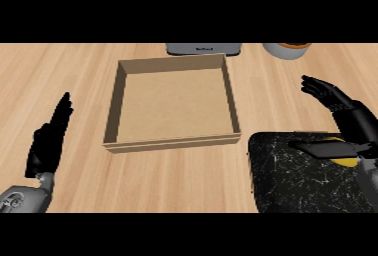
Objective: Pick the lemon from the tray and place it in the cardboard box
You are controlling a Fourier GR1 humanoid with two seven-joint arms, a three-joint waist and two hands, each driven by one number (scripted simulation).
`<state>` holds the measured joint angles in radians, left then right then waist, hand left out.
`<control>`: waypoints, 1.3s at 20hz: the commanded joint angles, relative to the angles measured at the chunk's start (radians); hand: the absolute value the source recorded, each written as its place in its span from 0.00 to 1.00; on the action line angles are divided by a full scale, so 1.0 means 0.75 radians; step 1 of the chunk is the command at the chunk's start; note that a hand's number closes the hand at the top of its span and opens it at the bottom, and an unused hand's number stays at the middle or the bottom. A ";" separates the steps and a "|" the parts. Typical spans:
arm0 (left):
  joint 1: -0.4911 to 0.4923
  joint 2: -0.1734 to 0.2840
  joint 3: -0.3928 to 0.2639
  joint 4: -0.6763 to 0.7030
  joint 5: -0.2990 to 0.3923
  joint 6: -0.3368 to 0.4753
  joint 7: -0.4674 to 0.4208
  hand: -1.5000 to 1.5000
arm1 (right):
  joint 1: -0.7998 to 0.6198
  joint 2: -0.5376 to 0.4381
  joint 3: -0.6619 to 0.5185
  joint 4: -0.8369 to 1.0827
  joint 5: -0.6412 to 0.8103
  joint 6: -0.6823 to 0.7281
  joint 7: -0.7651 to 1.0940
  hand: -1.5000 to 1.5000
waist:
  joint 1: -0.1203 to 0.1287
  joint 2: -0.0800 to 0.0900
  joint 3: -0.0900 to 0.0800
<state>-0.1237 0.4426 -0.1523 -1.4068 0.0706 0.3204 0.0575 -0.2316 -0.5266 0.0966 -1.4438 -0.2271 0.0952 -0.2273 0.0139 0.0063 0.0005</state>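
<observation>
The lemon (pixel 341 161) lies on the black marbled tray (pixel 295 185) at about four o'clock in the head view, mostly hidden under the right hand (pixel 347 120); only slivers of yellow show beside the thumb and wrist. That hand hangs over it with fingers spread wide and the thumb stretched across the tray, closed on nothing yet. The left hand (pixel 50 140) rests at nine o'clock, fingers straight and together, well apart from everything. The cardboard box (pixel 173 142) sits open near the centre, toward eleven o'clock from the tray, with nothing in it. A lemon is likely light, firm and rounded, with a waxy skin that may roll or slip on the smooth tray, so I would wrap fingers and thumb round its widest middle rather than pinch an end.
</observation>
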 commanded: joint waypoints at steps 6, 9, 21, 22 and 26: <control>0.046 -0.022 -0.059 -0.093 0.001 -0.079 0.045 0.50 | -0.116 -0.182 -0.247 0.630 -0.090 0.497 -0.567 0.00 | 0.017 0.003 0.004; 0.098 -0.059 -0.102 -0.119 -0.049 -0.025 0.021 0.50 | -0.106 -0.323 -0.147 0.600 0.151 0.471 -0.627 0.00 | 0.026 0.003 0.004; 0.111 -0.078 -0.098 -0.154 -0.049 -0.035 0.043 0.50 | -0.210 -0.752 0.212 0.528 0.736 0.562 -0.674 0.00 | 0.019 -0.002 0.000; 0.104 -0.053 -0.062 -0.123 -0.035 -0.056 0.016 0.50 | -0.222 -0.747 0.256 0.501 0.763 0.589 -0.650 0.00 | 0.017 -0.002 -0.001; 0.131 -0.073 -0.075 -0.200 -0.070 -0.036 0.079 0.50 | -0.240 -0.647 0.324 0.472 0.857 0.558 -0.552 0.00 | 0.000 -0.008 -0.001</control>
<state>-0.0320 0.3991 -0.2074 -1.5171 0.0348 0.2803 0.0819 -0.4000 -1.0413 0.2825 -1.0596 0.3401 0.4668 -0.6525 0.0252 0.0040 0.0002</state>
